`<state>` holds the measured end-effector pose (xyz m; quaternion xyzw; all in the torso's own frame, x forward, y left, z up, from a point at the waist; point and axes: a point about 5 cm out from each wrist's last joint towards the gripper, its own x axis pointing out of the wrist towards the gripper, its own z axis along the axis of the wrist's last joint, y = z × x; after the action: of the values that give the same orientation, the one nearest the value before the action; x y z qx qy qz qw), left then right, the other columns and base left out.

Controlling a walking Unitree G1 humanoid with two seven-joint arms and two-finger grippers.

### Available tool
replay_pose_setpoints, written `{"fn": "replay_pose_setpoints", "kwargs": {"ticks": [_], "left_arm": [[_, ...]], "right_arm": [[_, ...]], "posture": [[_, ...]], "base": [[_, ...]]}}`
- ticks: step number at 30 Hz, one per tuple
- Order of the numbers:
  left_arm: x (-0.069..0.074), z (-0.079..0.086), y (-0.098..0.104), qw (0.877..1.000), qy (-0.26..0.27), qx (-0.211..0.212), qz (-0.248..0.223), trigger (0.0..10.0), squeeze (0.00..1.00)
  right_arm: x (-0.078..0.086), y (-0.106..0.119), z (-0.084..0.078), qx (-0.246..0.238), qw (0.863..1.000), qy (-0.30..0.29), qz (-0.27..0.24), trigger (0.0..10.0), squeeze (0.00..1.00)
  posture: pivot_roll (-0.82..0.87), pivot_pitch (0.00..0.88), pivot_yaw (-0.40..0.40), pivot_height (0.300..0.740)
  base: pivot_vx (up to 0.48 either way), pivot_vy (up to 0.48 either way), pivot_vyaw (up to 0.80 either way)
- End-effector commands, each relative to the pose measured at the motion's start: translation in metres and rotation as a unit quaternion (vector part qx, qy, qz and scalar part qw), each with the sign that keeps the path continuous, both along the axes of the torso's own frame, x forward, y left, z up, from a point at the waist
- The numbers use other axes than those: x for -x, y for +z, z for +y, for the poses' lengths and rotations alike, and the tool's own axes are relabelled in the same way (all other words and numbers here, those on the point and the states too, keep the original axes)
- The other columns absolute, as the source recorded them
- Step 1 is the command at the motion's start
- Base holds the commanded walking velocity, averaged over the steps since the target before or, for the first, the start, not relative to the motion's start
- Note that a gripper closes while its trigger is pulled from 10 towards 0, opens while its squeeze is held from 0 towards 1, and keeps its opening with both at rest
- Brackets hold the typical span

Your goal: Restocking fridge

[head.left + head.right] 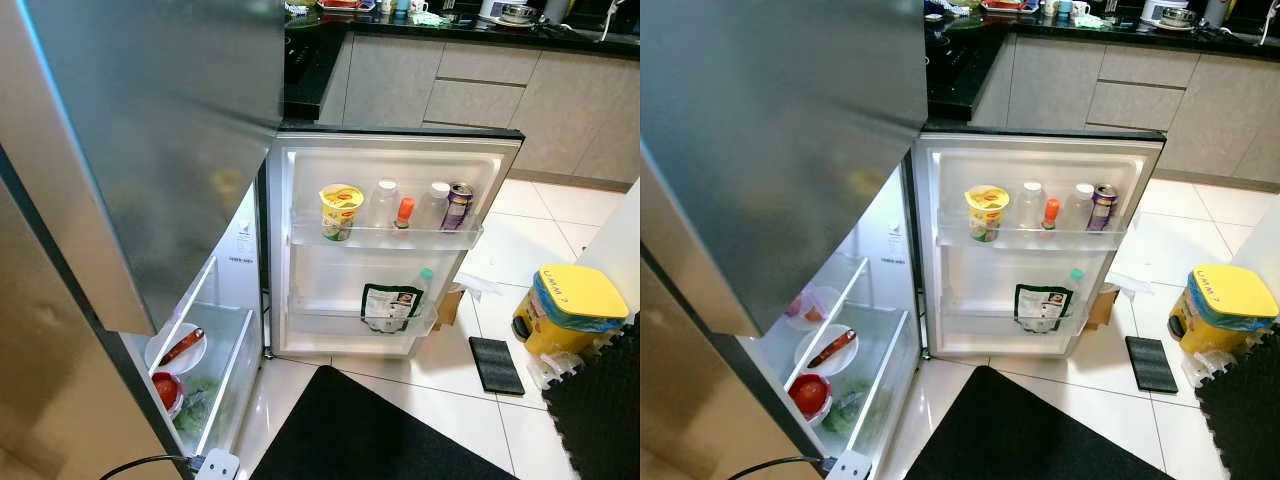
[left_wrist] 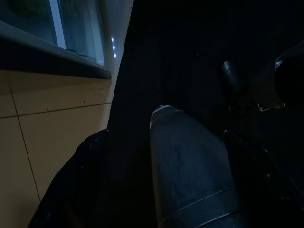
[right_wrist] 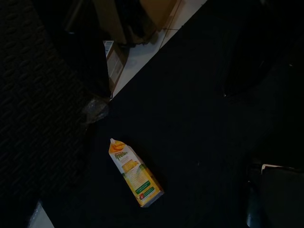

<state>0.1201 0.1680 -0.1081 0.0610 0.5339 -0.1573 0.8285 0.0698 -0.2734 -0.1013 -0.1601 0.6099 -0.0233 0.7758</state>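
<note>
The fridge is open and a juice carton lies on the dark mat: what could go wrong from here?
1. The carton lies flat on the mat; it may be stepped on or leak.
2. The top door shelf is already crowded with a cup, bottles and a can, so pushing the carton in could knock one off.
3. The open door lets cold air escape.

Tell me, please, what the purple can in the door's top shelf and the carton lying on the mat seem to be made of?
Purple can: likely metal, glossy printed wrap with a silvery rim. Carton: looks like printed coated paperboard, judging by its folded gable top and flat creased sides.
</note>
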Motion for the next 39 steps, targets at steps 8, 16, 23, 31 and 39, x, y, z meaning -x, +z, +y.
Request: {"fn": "replay_pose_setpoints", "kwargs": {"ticks": [8, 16, 23, 31, 39], "left_arm": [[0.0138, 0.0063, -0.0041, 0.999, -0.004, -0.013, 0.032, 10.0, 0.0], [0.0204, 0.0057, -0.0058, 0.999, -0.005, -0.013, 0.041, 10.0, 0.0], [0.0202, 0.0071, -0.0057, 0.999, -0.006, -0.014, 0.043, 10.0, 0.0], [0.0202, 0.0082, -0.0056, 0.999, -0.008, -0.015, 0.045, 10.0, 0.0], [0.0206, 0.0079, -0.0057, 0.999, -0.008, -0.014, 0.047, 10.0, 0.0]], "right_arm": [[-0.007, 0.0004, 0.0025, 0.015, 1.0, 0.012, -0.011, 10.0, 0.0], [-0.0048, -0.0014, 0.0066, 0.011, 1.0, 0.001, -0.012, 10.0, 0.0], [-0.0072, -0.0005, 0.0072, -0.011, 1.0, 0.0, -0.026, 10.0, 0.0], [-0.0081, 0.0001, 0.0066, -0.052, 0.997, -0.045, -0.036, 10.0, 0.0], [-0.0088, 0.0006, 0.0063, -0.069, 0.996, -0.04, -0.033, 10.0, 0.0]], "posture": [[0.03, 0.0, -0.038, 0.74], [0.03, 0.0, -0.034, 0.74], [0.04, 0.0, -0.03, 0.74], [0.03, 0.0, -0.029, 0.74], [0.04, 0.0, -0.029, 0.74]], "base": [[0.0, 0.0, 0.0], [0.0, 0.0, 0.0], [0.0, 0.0, 0.0], [0.0, 0.0, 0.24], [0.0, 0.0, 0.77]]}}
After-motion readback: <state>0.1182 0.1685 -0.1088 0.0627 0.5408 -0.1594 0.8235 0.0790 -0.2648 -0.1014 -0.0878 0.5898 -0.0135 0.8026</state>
